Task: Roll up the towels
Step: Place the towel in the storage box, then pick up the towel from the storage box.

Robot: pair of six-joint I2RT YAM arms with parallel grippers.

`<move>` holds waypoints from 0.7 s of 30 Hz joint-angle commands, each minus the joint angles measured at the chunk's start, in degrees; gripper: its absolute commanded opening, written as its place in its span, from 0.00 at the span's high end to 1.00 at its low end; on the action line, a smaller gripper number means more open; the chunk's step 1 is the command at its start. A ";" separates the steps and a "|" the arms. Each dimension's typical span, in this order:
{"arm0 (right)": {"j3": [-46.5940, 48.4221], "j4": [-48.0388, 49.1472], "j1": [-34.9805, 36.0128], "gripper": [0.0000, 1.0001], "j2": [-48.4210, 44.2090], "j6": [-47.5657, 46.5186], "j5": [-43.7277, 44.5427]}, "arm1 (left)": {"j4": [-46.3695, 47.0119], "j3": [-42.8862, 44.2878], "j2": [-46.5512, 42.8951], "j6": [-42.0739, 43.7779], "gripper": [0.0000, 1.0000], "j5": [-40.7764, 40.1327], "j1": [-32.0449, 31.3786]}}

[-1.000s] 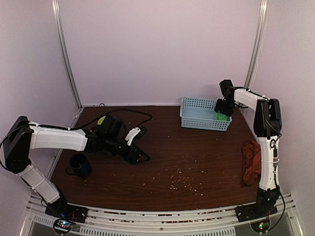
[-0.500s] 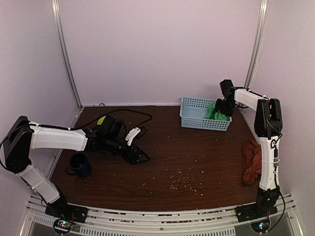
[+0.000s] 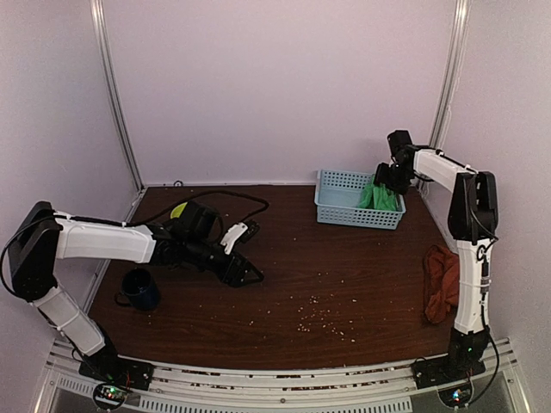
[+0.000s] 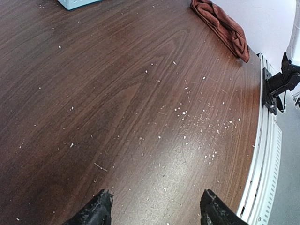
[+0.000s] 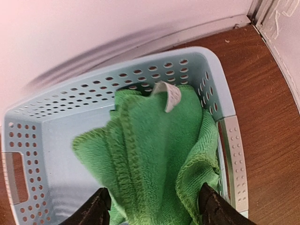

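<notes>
Green towel, top view: shown at the upper right of the frame, lying in the light-blue basket beneath the right hand. A second earlier only a low patch of it was seen inside the basket, and the right hand has risen and opened wider within that second. Rust towel is left crumpled at the right edge of the tabletop, well apart from the basket. Left hand is held low at centre left.

Left wrist view: the left hand is seen spread wide, with nothing between its fingers, above crumb-speckled wood.

Right wrist view: green cloth is bunched between the right hand's fingers and is judged not gripped, lying in the basket's right end. Rolling is not yet begun; the cloth must first be carried out and spread flat.
</notes>
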 commanded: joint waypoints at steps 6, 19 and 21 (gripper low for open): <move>2.79 3.78 3.34 0.39 1.47 0.23 -14.70 | 2.34 2.01 1.81 0.86 0.34 1.97 -0.40; 8.12 1.04 6.43 0.39 1.88 -13.98 -3.56 | -0.19 4.24 1.38 0.69 0.34 -2.30 -0.40; 8.16 -0.06 6.48 0.38 3.29 -14.70 -1.21 | -1.28 6.20 2.34 0.60 0.34 -4.19 -0.40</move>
